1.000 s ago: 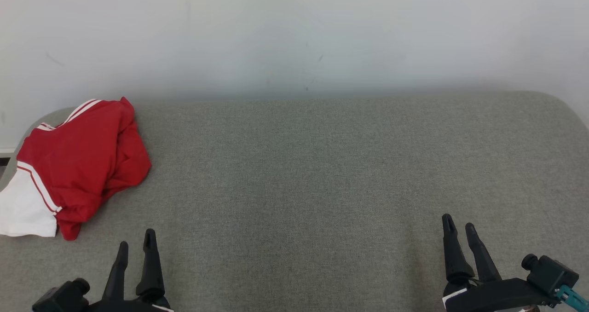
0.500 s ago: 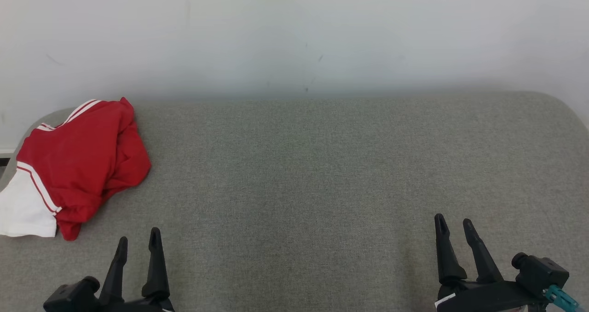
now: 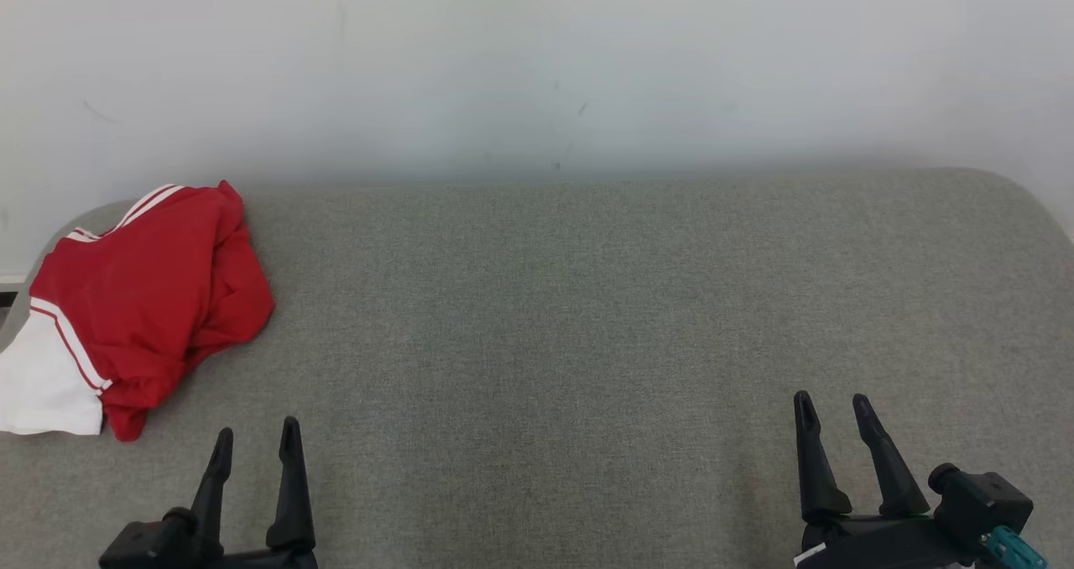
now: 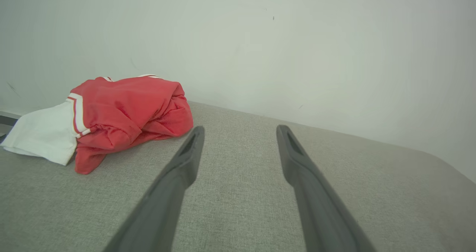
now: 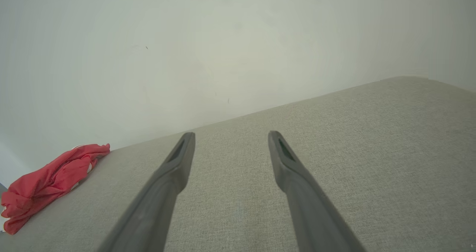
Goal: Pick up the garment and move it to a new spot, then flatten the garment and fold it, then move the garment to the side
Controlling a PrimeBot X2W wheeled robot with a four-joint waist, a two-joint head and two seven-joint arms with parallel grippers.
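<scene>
So, starting at the far left: the garment point(image 3: 143, 300) is bunched up in the far-left corner of the desk point(image 3: 545, 317), close to the wall point(image 3: 537, 65). It's red with a white panel and thin red-and-white stripe trim. The cloth looks thin, soft and slightly shiny, and it's folded over itself in loose lumpy creases. The white part sits right at the desk's left edge, and that's my main worry. If I come in from the right and nudge it instead of pinching it, I think it slides off the side.

Second worry is the crumple. I can't tell which layer is which, so a shallow pinch probably lifts one flap and the rest trails and twists.

My left end effector point(image 3: 258, 428) is near the front edge, just right of the garment but not touching it. It's spread wide and holding nothing. The fingers are long, dark, smooth and tapered.

The desk's middle is a grey, coarse woven cover with rounded corners. It looks grippy enough to drag on the cloth when I flatten it, and my fingertips could snag if I dig in too low.

My right end effector point(image 3: 832, 399) is way over at the near right, also spread and empty, well apart from the garment. It's a long reach, so it's likely late to help.
</scene>
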